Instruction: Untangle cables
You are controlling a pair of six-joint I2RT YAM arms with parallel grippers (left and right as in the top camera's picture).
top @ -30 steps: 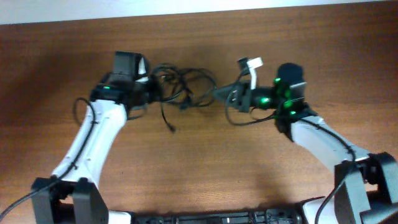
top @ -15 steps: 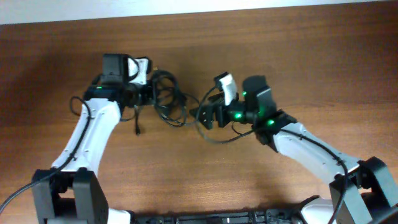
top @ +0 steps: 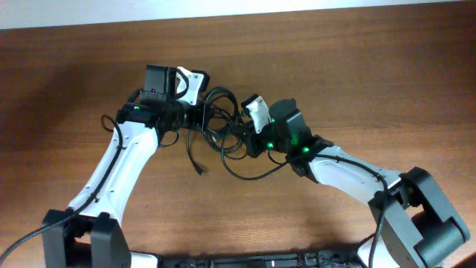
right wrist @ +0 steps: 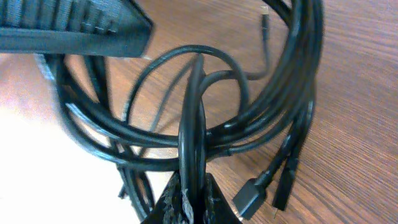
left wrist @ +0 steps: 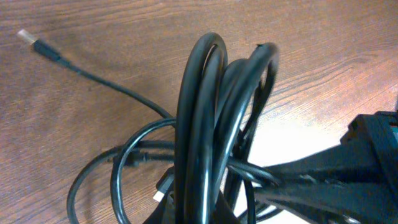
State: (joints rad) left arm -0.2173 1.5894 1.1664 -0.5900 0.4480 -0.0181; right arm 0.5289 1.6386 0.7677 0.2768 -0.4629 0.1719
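Observation:
The black cables (top: 221,126) hang in a tangled bundle between my two grippers above the wooden table. My left gripper (top: 199,119) is shut on a bunch of loops (left wrist: 208,124) at the bundle's left side. My right gripper (top: 244,139) is shut on several strands (right wrist: 193,143) at its right side. One cable end (top: 199,170) trails down toward the front, with a metal-tipped plug (left wrist: 28,37) hanging above the wood. Two black plugs (right wrist: 261,190) dangle beside my right fingers. A slack loop (top: 249,173) sags below my right gripper.
The brown wooden table (top: 357,82) runs to a pale wall edge at the back. Both white arms reach in from the front, with their bases (top: 82,238) at the near edge. The left gripper's body (right wrist: 74,28) shows in the right wrist view.
My two grippers have come closer together, the right moving left and the left moving right. The bundle is now slacker and bunched between them, with the loose end swung to the right.

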